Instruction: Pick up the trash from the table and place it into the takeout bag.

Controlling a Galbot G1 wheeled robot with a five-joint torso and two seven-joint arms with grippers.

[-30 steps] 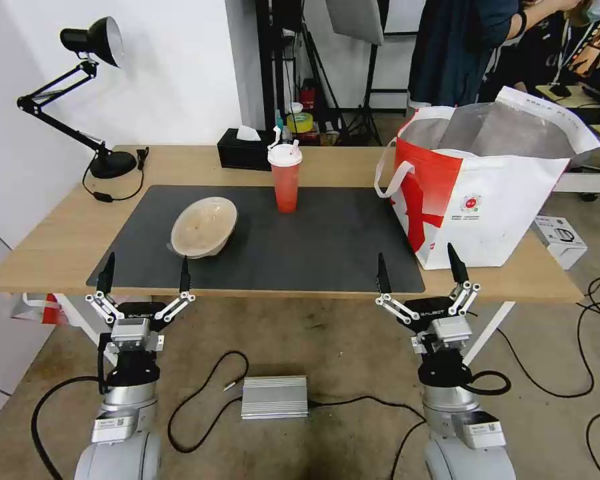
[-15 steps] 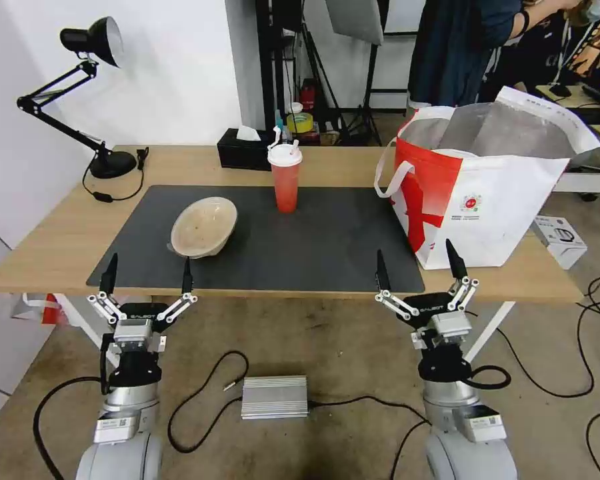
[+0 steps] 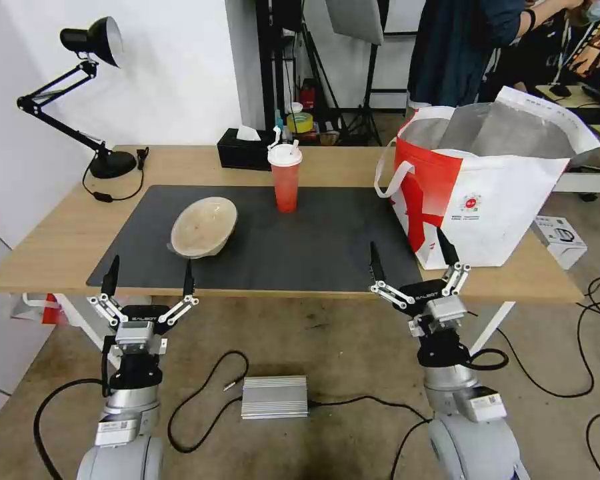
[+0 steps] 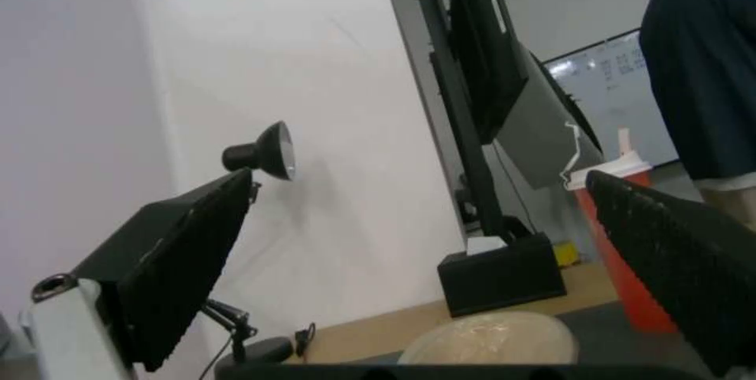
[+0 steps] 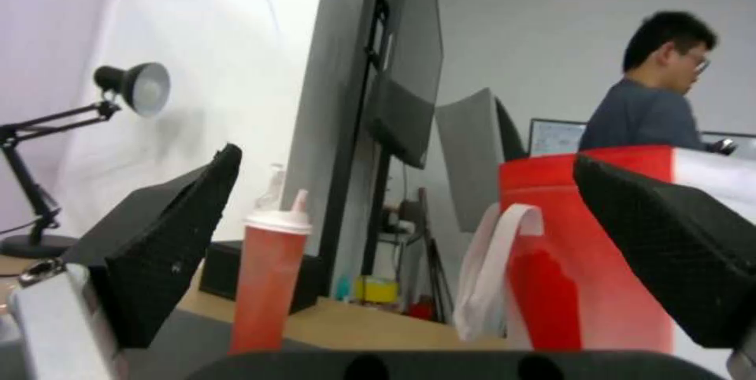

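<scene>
Both arms low at the table's point(image 3: 60, 247) near edge. Left gripper point(image 3: 150, 275) and right gripper point(image 3: 407, 259): fingers spread wide, holding nothing. On the dark mat point(image 3: 327, 247): beige bowl point(image 3: 203, 227) left, red cup point(image 3: 285, 177) upright mid-rear. Takeout bag point(image 3: 487, 193) stands open at the right end.
</scene>
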